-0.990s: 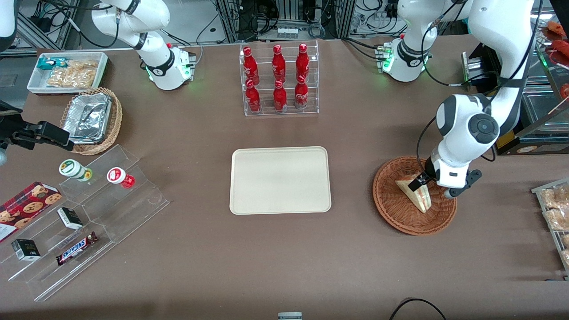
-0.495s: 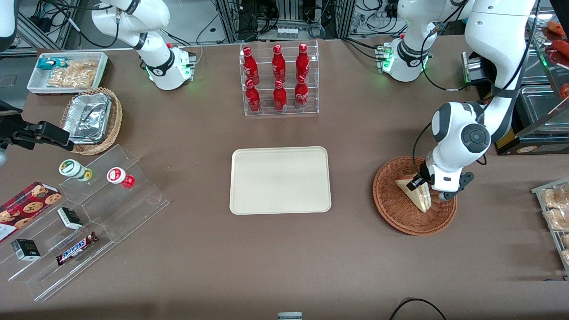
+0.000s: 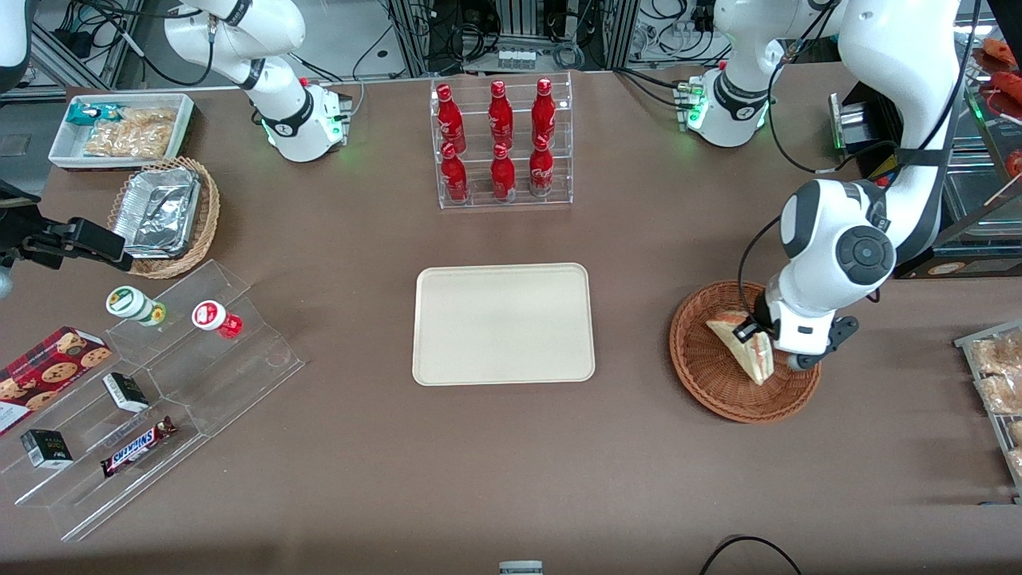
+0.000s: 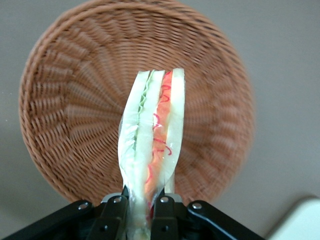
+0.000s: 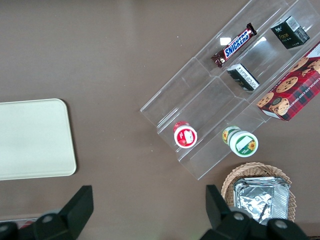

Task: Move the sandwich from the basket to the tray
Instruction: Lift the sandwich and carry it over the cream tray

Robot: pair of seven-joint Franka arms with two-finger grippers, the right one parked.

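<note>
The sandwich (image 3: pixel 742 345) is a pale clear-wrapped wedge with red, orange and green filling; it rests in the reddish-brown wicker basket (image 3: pixel 711 375). My left gripper (image 3: pixel 757 335) is shut on the sandwich's wide end. In the left wrist view the sandwich (image 4: pixel 152 130) stands edge-on between my black fingers (image 4: pixel 112 217), in the basket (image 4: pixel 70 115). The gripper (image 4: pixel 141 210) pinches the wrap tightly. The cream tray (image 3: pixel 503 323) lies flat mid-table, toward the parked arm's end from the basket, with nothing on it; its corner shows in the wrist view (image 4: pixel 300 222).
A clear rack of red bottles (image 3: pixel 501 144) stands farther from the front camera than the tray. Bagged pastries (image 3: pixel 998 375) lie at the working arm's end. A clear stepped shelf (image 3: pixel 160 383) with snacks, a foil-tray basket (image 3: pixel 164 216) and a white bin (image 3: pixel 120 128) lie toward the parked arm's end.
The gripper closed on the sandwich; the wedge has tilted and shifted a little toward the tray.
</note>
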